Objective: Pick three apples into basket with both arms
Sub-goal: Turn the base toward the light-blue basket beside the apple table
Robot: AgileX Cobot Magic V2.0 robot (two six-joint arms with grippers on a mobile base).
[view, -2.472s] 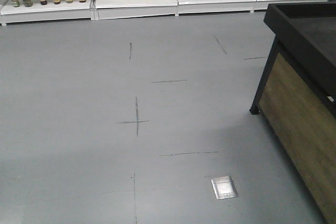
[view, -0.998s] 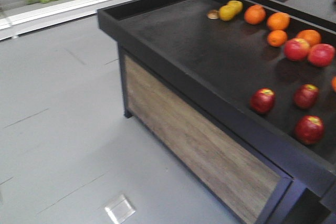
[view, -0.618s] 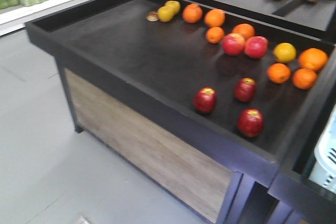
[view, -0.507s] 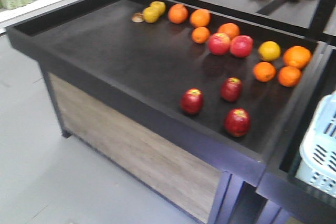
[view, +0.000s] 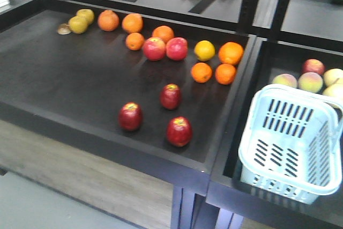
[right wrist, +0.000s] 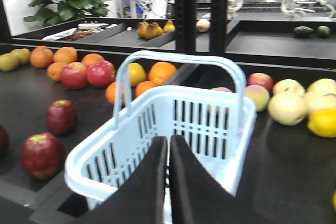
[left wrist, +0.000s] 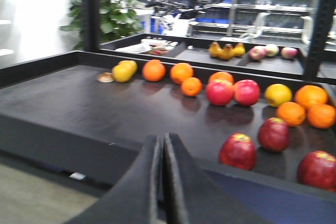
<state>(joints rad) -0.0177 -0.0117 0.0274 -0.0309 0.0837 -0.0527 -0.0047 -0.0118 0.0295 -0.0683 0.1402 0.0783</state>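
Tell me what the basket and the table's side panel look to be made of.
Basket: pale blue moulded plastic, by its smooth, slightly glossy walls and regular slots. Side panel: wood or wood-look laminate, matte, showing brown grain streaks; cannot tell which.

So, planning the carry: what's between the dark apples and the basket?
Front view: between apples and basket, only bare tray and the black divider.

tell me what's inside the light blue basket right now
Nothing shows inside the basket: its slotted floor and walls are bare in the front view. In the right wrist view the shut right gripper covers part of the near interior.
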